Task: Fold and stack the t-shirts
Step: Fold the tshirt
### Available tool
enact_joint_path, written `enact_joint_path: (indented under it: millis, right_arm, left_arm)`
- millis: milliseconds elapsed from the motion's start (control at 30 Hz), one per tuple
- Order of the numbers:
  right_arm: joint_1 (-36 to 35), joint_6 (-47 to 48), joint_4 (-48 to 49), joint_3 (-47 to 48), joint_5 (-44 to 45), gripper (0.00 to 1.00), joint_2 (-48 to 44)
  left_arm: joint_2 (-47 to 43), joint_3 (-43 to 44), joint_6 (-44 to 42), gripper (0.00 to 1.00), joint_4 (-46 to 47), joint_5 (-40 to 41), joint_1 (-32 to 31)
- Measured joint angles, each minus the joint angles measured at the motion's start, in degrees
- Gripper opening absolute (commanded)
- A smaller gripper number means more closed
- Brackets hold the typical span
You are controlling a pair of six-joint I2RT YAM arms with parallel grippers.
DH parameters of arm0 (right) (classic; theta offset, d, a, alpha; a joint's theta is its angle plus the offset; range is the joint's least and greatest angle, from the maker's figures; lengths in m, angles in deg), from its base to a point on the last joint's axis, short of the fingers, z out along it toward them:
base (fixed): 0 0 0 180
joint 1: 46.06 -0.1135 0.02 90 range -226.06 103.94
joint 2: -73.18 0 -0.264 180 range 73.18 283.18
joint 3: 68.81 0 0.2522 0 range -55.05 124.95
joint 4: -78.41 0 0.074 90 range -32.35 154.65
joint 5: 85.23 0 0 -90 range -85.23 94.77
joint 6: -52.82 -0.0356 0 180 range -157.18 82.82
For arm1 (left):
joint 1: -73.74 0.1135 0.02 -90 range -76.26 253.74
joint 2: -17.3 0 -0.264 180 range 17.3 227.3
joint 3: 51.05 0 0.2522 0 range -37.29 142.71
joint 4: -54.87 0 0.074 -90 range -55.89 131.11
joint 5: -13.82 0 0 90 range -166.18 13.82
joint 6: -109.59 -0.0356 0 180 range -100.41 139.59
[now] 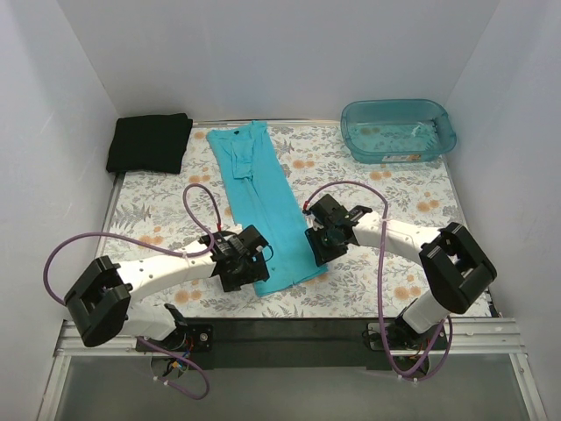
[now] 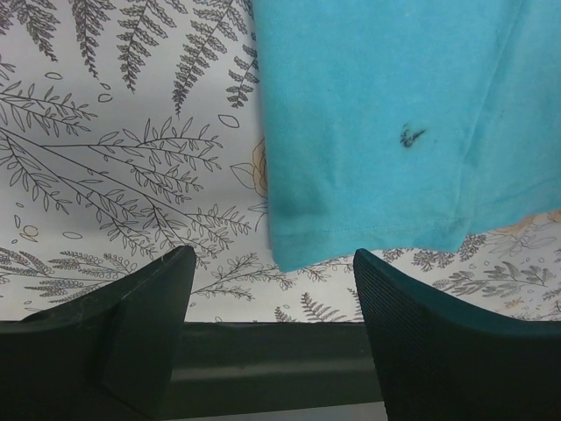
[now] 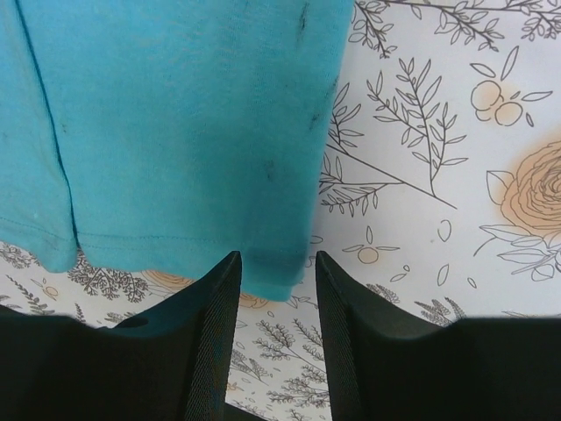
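The turquoise t-shirt (image 1: 259,202) lies folded into a long narrow strip down the middle of the table, collar at the far end. My left gripper (image 1: 248,268) is open over its near left hem corner (image 2: 289,250); the corner lies just ahead of the jaws, not between them. My right gripper (image 1: 317,250) is open at the near right hem corner (image 3: 276,276), whose tip sits between the fingertips. The black t-shirt (image 1: 150,142) lies folded at the far left corner.
A translucent teal plastic tub (image 1: 399,130) stands at the far right. The floral tablecloth (image 1: 386,202) covers the table. White walls close in on the left, back and right. A dark rail (image 2: 263,364) runs along the near edge.
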Motion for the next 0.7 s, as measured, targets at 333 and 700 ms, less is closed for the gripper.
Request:
enact_joint_path:
  millis: [333,700]
  right_arm:
    - [0.13,-1.09,1.92,-1.75,0.09,0.33,0.83]
    - [0.52,-1.16,3.63,-2.89,-1.66,0.01,0.5]
  left_arm:
    - [7.5,2.1,0.33,0.68,-0.59,-0.48,-1.88]
    - [12.5,5.4,0.44,0.66,-2.29,-0.46,-3.85]
